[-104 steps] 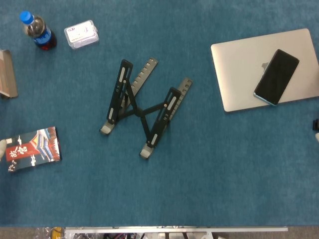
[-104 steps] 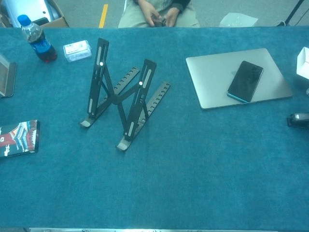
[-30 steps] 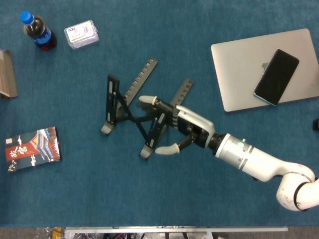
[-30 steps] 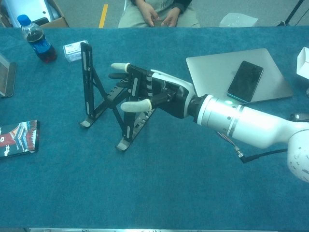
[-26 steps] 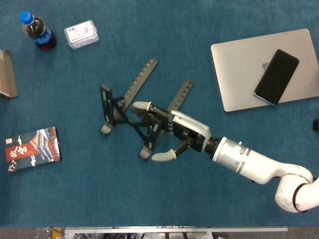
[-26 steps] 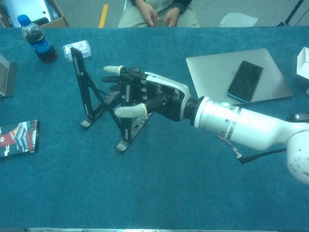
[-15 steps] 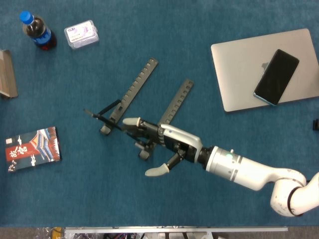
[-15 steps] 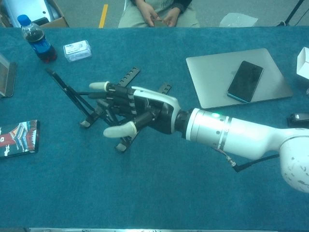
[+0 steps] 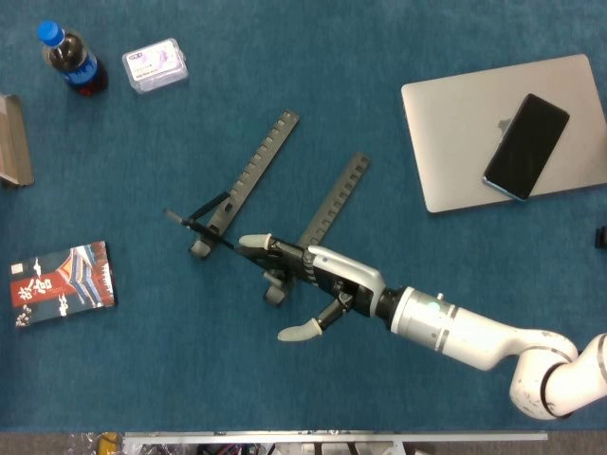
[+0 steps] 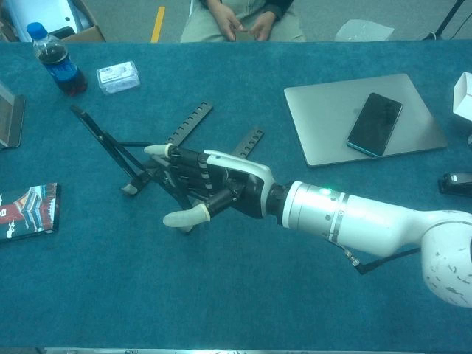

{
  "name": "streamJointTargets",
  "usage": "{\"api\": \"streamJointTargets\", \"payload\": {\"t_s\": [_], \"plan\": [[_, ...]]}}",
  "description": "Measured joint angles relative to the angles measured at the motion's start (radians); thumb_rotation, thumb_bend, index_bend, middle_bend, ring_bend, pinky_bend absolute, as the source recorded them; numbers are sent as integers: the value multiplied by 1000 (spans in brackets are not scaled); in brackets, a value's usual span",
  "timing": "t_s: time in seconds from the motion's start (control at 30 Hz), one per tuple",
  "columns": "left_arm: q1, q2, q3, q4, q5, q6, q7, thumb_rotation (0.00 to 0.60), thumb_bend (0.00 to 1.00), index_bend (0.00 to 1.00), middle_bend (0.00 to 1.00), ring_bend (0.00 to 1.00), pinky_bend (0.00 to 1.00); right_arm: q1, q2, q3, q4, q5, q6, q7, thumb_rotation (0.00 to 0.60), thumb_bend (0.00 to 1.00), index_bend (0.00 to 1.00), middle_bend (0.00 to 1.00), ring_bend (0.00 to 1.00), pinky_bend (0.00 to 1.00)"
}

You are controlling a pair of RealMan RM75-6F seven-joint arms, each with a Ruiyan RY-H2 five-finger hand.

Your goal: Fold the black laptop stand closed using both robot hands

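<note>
The black laptop stand (image 9: 248, 177) lies mid-table with its two notched rails flat on the blue cloth. Its left support arm (image 10: 101, 135) stands up steeply, and its right support arm is raised at my right hand's fingers. That hand reaches in from the lower right with its fingers stretched flat over the stand's front end and its thumb (image 9: 295, 332) spread out to the near side. In the chest view the right hand (image 10: 214, 186) covers the stand's front right foot. My left hand shows in neither view.
A cola bottle (image 9: 71, 59) and a clear plastic box (image 9: 155, 64) stand at the far left. A booklet (image 9: 64, 282) lies near the left edge. At the far right a silver laptop (image 9: 455, 152) carries a phone (image 9: 526, 145). A person (image 10: 240, 18) sits beyond the table.
My right hand has moved left and down onto the stand. The support arms have swung up from leaning over the rails to nearly upright.
</note>
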State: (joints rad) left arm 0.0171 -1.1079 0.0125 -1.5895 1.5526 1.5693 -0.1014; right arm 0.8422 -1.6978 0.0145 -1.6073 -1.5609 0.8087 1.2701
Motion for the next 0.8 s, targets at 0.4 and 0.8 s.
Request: {"api": "streamJointTargets", "payload": {"t_s": [0.4, 0.8], "plan": [[4, 1, 2, 0, 6, 5, 0, 600, 280, 37, 64, 0, 39, -12, -34, -30, 31, 5, -7, -2, 600, 88, 58, 70, 0, 33], [8, 2, 4, -1, 8, 7, -1, 600, 280, 37, 64, 0, 39, -16, -30, -17, 33, 11, 5, -11, 600, 88, 58, 70, 0, 34]]}}
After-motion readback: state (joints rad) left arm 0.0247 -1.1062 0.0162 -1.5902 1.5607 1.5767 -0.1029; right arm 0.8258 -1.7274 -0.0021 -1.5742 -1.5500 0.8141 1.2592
